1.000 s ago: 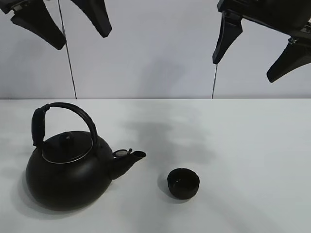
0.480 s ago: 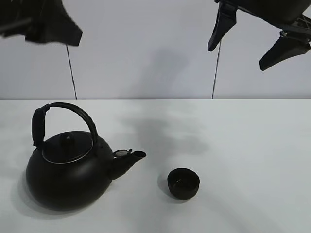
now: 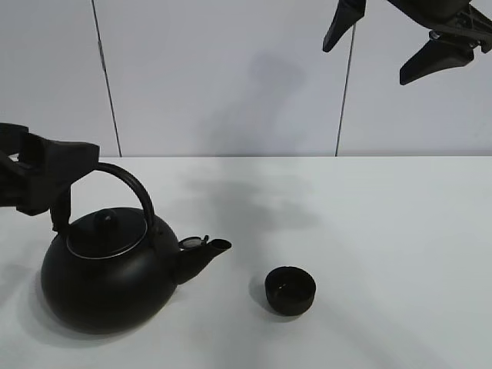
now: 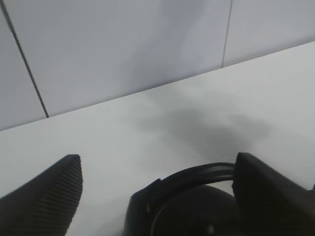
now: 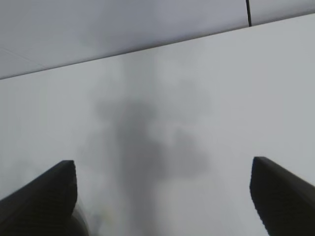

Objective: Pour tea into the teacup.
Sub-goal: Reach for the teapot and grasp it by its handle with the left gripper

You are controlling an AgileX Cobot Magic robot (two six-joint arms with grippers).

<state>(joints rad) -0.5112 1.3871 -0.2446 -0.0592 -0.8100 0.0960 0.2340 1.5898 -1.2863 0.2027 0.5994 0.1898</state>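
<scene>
Lowering left end effector (image 4: 157,158) reaches kettle (image 3: 108,286) (perhaps touching).

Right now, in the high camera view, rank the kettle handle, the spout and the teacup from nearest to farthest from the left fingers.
1. The kettle handle: right beside the left fingers, at the far left.
2. The spout: on the kettle's right side, left of centre.
3. The teacup: alone on the table, right of the spout.
</scene>
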